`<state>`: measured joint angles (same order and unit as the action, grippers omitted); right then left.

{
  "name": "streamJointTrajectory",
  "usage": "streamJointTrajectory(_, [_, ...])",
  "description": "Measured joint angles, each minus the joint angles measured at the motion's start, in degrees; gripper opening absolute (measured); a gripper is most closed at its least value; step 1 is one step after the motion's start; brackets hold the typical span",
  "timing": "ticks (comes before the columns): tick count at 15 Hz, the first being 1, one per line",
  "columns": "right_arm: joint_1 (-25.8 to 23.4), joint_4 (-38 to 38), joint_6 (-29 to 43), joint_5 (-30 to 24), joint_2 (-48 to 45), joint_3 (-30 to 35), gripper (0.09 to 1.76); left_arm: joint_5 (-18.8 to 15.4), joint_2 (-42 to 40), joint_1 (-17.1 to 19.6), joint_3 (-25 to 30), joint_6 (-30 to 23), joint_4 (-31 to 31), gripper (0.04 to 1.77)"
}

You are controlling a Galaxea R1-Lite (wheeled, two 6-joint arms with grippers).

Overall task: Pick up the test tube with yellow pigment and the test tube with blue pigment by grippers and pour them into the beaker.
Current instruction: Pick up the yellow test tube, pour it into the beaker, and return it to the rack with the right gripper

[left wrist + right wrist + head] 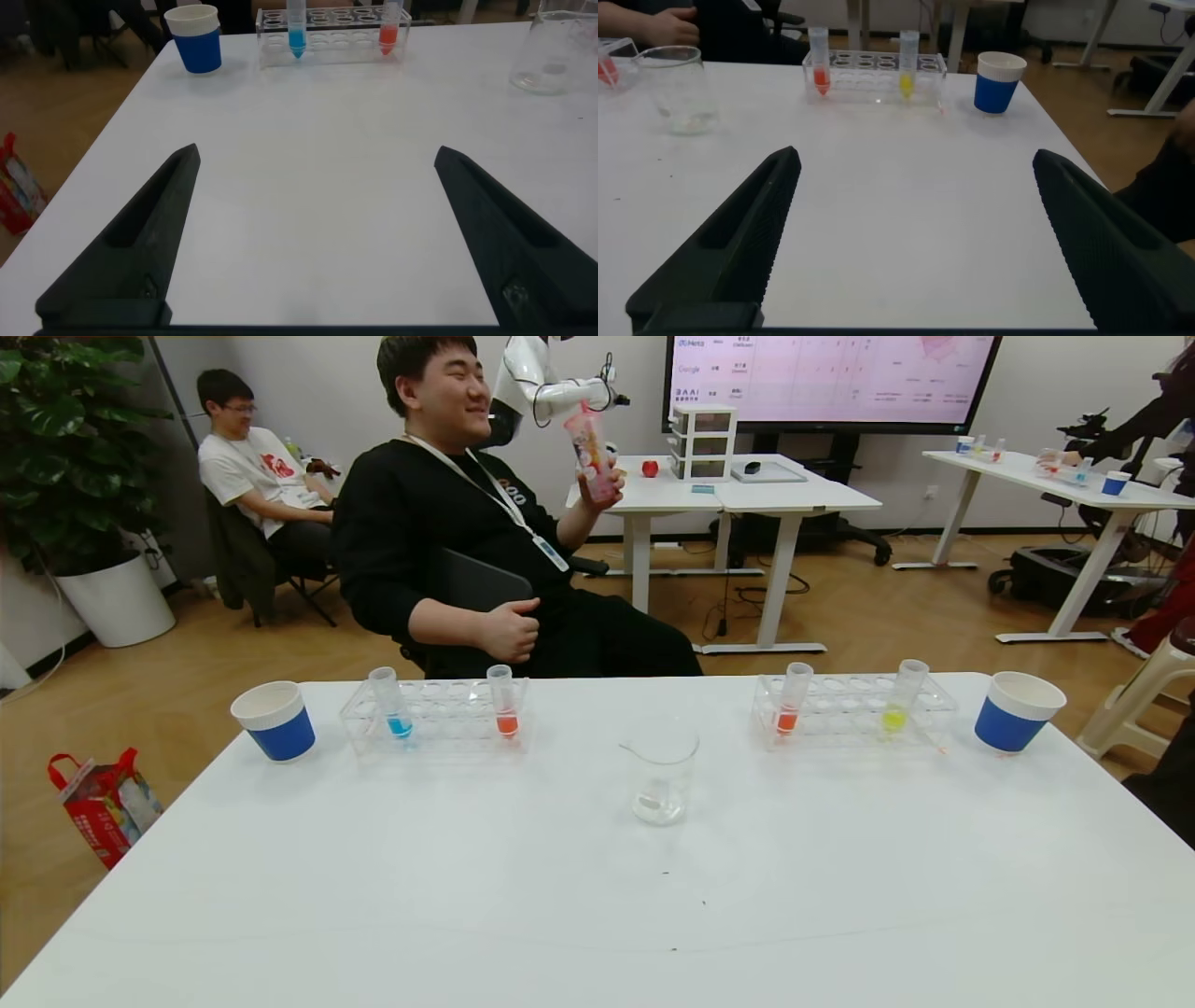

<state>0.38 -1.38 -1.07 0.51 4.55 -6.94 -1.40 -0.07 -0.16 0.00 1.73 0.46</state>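
Observation:
The test tube with blue pigment stands upright at the left end of the left clear rack. In the right rack, the test tube with yellow pigment stands upright toward its right end. Between the racks and nearer to me sits the beaker on the white table. Neither arm shows in the head view. My left gripper is open over bare table, well short of the left rack. My right gripper is open too, well short of the right rack.
Each rack also holds an orange-red tube. Blue-and-white paper cups stand outside the racks at either end. A seated man is right behind the table's far edge. The table is bare white toward me.

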Motion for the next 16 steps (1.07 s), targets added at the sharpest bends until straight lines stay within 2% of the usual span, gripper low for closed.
streamJointTrajectory(3, [0.4, -7.3, 0.3, 0.0, 9.6, -3.4, 1.74, 0.0, 0.0, 0.0, 0.0, 0.0, 0.0, 1.75])
streamJointTrajectory(11, [0.2, -41.0, 0.6, -0.2, 54.8, -15.5, 1.74, 0.0, 0.0, 0.0, 0.0, 0.0, 0.0, 1.75])
streamJointTrajectory(16, [-2.5, -53.2, 0.7, -5.4, 76.7, -19.1, 1.74, 0.0, 0.0, 0.0, 0.0, 0.0, 0.0, 1.75])
